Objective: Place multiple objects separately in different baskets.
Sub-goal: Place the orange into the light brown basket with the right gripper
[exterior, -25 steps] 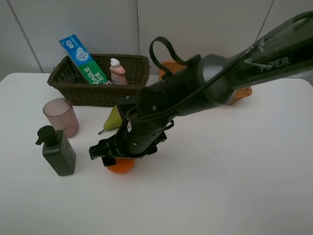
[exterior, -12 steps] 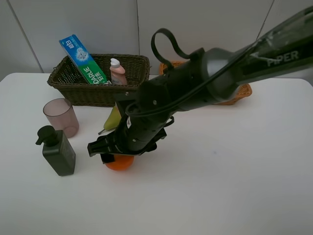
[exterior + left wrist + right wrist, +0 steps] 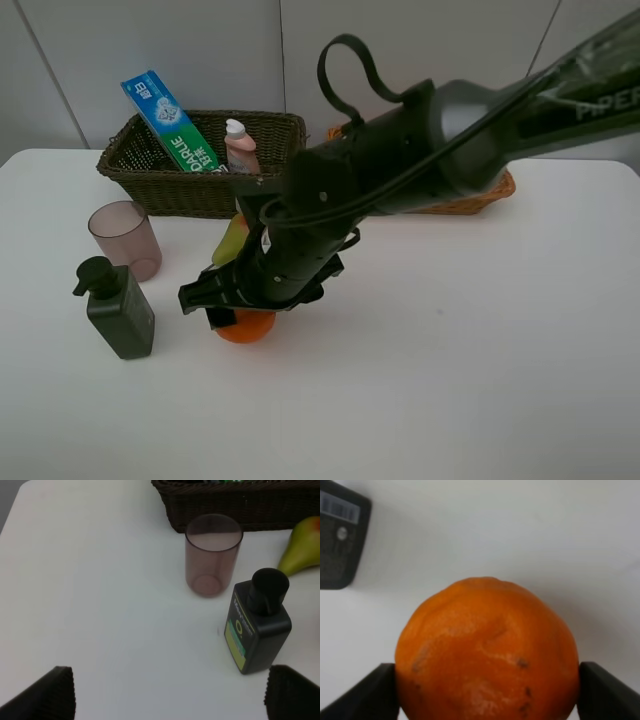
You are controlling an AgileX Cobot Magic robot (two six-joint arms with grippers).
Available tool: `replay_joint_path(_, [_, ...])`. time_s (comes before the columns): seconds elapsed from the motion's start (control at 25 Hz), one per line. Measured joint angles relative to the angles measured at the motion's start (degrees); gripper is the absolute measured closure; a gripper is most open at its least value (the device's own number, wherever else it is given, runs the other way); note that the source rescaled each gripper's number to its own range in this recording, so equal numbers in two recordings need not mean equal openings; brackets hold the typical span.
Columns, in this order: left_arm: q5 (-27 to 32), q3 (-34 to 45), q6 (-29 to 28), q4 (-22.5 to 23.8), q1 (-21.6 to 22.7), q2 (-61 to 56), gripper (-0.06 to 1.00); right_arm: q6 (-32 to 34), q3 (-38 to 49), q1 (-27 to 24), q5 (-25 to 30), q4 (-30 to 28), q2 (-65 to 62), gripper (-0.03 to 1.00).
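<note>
White table (image 3: pixel 480 380): bears all items listed. Right arm (image 3: pixel 420 150): black, reaching from the right across the middle to the left half of the table, hiding most of what lies behind it. Dark olive-brown wicker basket (image 3: pixel 180 185): rectangular, deep, at the back left of the table. Light orange-tan wicker basket (image 3: pixel 492 192): back right, only its rim and one end show past the arm; contents hidden. Left gripper (image 3: pixel 170 700): only the two dark finger ends appear in its wrist view, set wide apart with nothing between them, above bare table in front of the cup and pump bottle. Right gripper (image 3: pixel 235 305): spread to the width of the orange, one finger pressed to each flank in its wrist view. Blue-green toothpaste box (image 3: pixel 170 120): in the dark basket, leaning, one end rising above the rim. Dark green pump bottle (image 3: pixel 118 310): upright on the table, front left, just in front of the cup. Translucent pink cup (image 3: pixel 125 238): upright, mouth up, between the pump bottle and the dark basket. Pear (image 3: pixel 230 240): yellow-green, on the table just in front of the dark basket, partly covered by the arm. Orange (image 3: pixel 245 326): in the right gripper's grasp, right of the pump bottle; whether it touches the table cannot be told. Small pink bottle (image 3: pixel 240 148): white-capped, upright in the dark basket beside the toothpaste box.
</note>
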Motion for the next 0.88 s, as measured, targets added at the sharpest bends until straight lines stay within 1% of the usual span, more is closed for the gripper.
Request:
replay_joint_path(0.44, [0.0,0.0,0.0,0.0,0.0,0.0,-0.06,0.0,0.0,-0.16,2.71,-2.56,-5.27,0.37])
replay_joint_path(0.6, [0.0,0.0,0.0,0.0,0.0,0.0,-0.06,0.0,0.0,-0.31,3.09,-5.13,-8.0,0.37])
replay_joint_path(0.68, [0.0,0.0,0.0,0.0,0.0,0.0,-0.06,0.0,0.0,-1.24,3.46,-5.87,-9.22,0.37])
replay_joint_path(0.88, [0.0,0.0,0.0,0.0,0.0,0.0,-0.06,0.06,0.0,-6.84,3.88,-9.15,-11.88,0.37])
